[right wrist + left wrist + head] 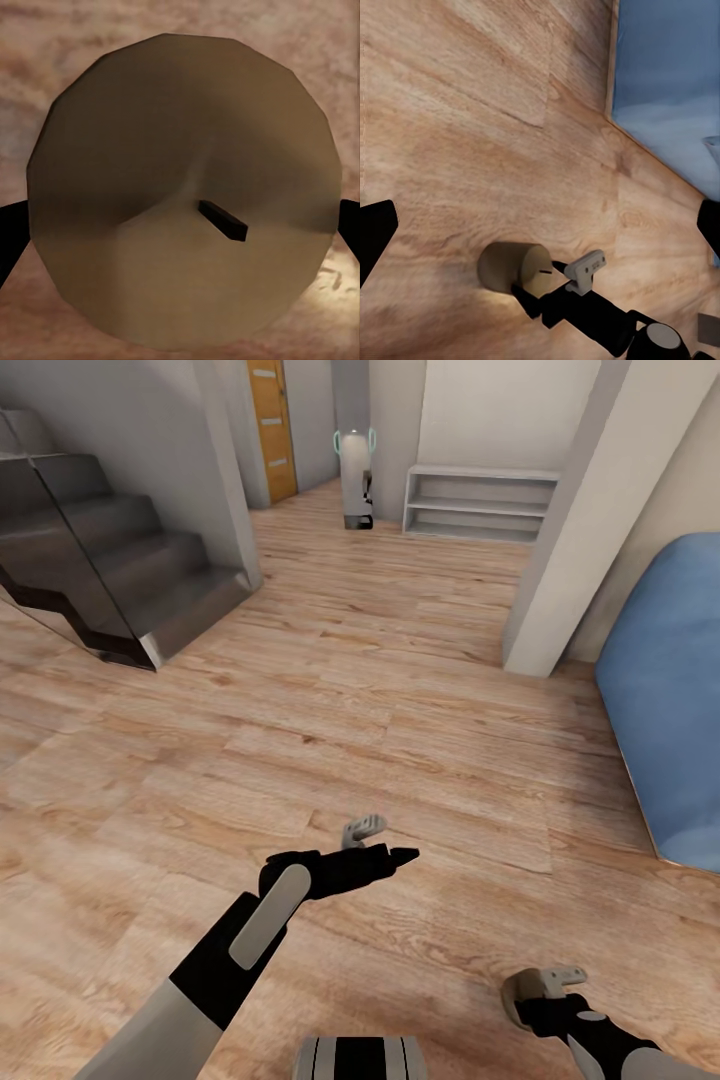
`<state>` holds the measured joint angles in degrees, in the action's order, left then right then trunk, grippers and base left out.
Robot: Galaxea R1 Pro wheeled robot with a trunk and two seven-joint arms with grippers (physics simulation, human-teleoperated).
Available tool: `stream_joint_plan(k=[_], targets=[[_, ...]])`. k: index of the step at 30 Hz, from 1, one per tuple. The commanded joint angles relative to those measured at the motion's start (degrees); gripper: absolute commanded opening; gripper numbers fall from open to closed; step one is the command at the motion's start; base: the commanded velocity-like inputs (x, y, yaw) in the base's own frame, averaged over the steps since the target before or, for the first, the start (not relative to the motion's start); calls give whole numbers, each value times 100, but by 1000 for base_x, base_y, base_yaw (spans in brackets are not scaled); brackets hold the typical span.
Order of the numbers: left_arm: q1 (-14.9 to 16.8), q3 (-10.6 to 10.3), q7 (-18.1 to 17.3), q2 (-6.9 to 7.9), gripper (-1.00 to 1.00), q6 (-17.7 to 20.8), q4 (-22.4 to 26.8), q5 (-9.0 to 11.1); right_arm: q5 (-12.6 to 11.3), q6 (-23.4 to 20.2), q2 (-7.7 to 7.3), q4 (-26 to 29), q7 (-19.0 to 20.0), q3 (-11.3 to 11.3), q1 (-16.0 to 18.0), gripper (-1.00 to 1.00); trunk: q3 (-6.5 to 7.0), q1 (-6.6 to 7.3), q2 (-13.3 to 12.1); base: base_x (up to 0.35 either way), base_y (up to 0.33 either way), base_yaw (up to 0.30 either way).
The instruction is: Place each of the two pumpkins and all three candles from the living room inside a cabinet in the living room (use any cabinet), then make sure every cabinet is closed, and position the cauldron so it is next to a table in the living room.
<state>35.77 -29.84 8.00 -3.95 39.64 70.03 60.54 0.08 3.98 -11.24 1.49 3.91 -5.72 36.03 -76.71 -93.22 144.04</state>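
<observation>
Head view: a wide wooden floor runs away from the robot. A dark staircase stands far left, a pale empty shelf unit at the far wall, a white pillar right of centre, and a blue cushion at the right edge. The left claw reaches forward over bare boards, its fingers apart with nothing between them. The right claw sits low and near right, closed around a beige candle.

Left wrist view: looking down across the floor, the right claw pinches the candle, which is held roughly upright just over the boards — the blue cushion lies beyond. The left claw's dark fingertips stand wide at either edge.

Right wrist view: the candle's round flat top, with its short dark wick, sits square between the fingers.

The step in hand seems to be carrying this candle to the cabinet. To do it well, keep the pinch firm and the arm tucked low while driving, and steer well wide of the pillar — a knock could shake the candle loose.
</observation>
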Motion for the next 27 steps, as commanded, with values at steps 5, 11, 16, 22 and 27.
stream_joint_plan(k=[5,11,16,22,27], targets=[[0,-3,0,-7,100,0,-89,1,0,-10,-5,0,-5,7,28,-100,0,0,0,0,0,0],[0,-4,0,-3,100,0,-102,1,-1,-52,-19,0,-5,9,51,-100,0,0,0,0,0,0],[0,-4,0,-2,100,0,-106,1,-7,-62,-37,-6,-5,16,53,-100,0,0,0,0,0,0],[3,1,0,-1,100,0,-109,-4,-8,-64,-37,-8,2,21,53,-100,0,0,0,0,0,0],[2,3,0,0,100,0,-112,-9,-8,-52,-25,-10,4,22,53,-100,0,0,0,0,0,0]])
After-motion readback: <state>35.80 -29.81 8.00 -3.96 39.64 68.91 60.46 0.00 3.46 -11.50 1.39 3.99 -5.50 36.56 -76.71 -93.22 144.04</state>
